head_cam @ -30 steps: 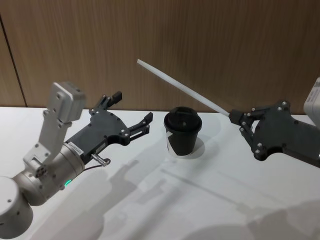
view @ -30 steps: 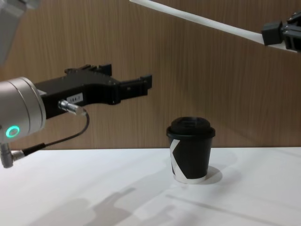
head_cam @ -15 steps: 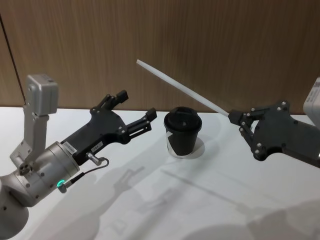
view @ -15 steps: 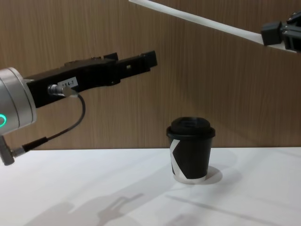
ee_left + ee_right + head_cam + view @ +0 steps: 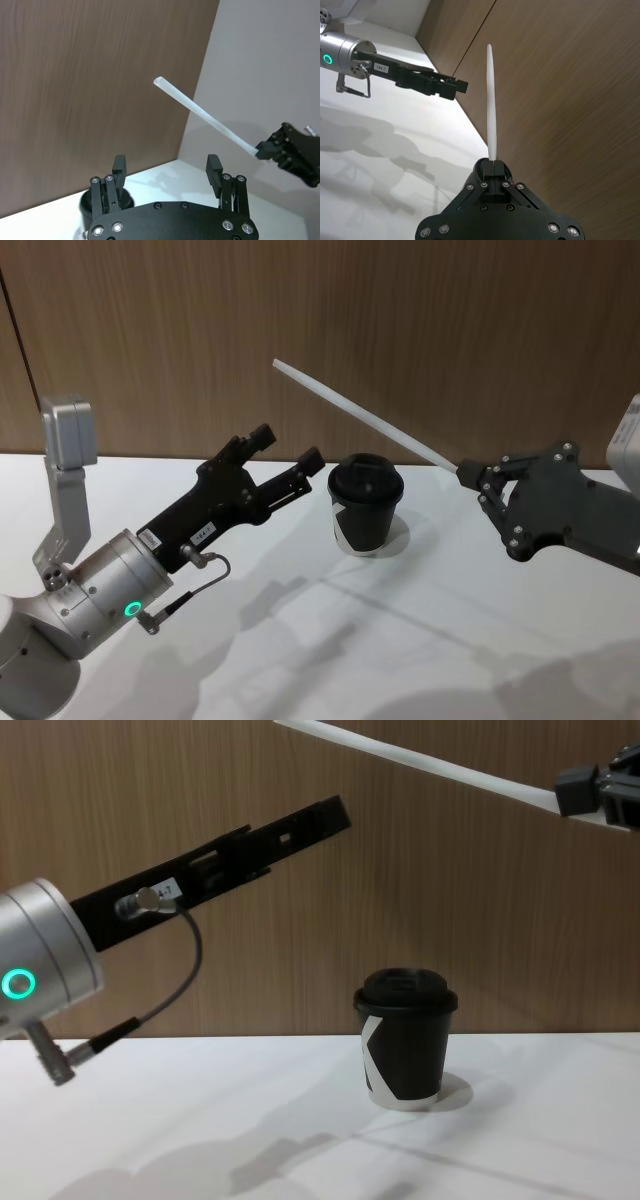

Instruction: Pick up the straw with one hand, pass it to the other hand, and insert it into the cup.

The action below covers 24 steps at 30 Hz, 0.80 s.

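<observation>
**A:** Where's the straw (image 5: 365, 416) right now?

**B:** Up in the air, in your right gripper (image 5: 465, 475). Its jaws are pinched tight on the straw's lower end. From there the straw slants up and to the left in front of the wooden wall (image 5: 480, 330), and in the chest view it passes high above the cup (image 5: 364, 505).

**A:** And the cup itself?

**B:** It's upright on the white table (image 5: 420, 640) with its lid on, between your two grippers and apart from both.

**A:** How does my left gripper (image 5: 288, 447) look?

**B:** It's raised and tilted upward toward the straw's free end, jaws spread wide and holding nothing. In the left wrist view the straw crosses beyond both fingertips without touching either. In the chest view the gripper's tip sits below the straw. The green ring (image 5: 130, 609) on that arm is glowing.
</observation>
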Motion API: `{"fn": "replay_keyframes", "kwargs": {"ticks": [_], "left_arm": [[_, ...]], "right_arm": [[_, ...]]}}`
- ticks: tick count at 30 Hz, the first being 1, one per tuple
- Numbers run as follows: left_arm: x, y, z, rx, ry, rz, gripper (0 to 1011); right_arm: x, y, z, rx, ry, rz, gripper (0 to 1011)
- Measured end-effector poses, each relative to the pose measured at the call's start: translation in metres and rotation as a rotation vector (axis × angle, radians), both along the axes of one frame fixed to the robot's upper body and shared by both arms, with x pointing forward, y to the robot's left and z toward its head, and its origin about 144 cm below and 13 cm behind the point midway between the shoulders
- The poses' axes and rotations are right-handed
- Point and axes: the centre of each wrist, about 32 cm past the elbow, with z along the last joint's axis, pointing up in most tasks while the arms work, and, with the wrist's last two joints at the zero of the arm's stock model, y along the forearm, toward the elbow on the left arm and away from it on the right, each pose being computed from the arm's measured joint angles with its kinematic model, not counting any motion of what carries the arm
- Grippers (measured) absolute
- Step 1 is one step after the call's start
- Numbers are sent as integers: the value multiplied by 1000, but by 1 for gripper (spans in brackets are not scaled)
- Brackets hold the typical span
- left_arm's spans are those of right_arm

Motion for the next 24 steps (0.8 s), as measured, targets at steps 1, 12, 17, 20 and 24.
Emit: {"fn": "replay_keyframes", "kwargs": {"ticks": [1, 12, 17, 20, 24], "left_arm": [[1, -1, -1, -10, 4, -6, 1002], [10, -15, -12, -124, 29, -84, 1002], [14, -22, -15, -160, 28, -112, 1002], [16, -25, -16, -179, 26, -127, 1002], [19, -29, -18, -203, 22, -146, 1002]], "right_arm": [[0, 0, 0, 0, 0, 0, 0], [0, 0, 0, 0, 0, 0, 1], [0, 0, 0, 0, 0, 0, 1], [0, 0, 0, 0, 0, 0, 1], [0, 0, 0, 0, 0, 0, 1]]}}
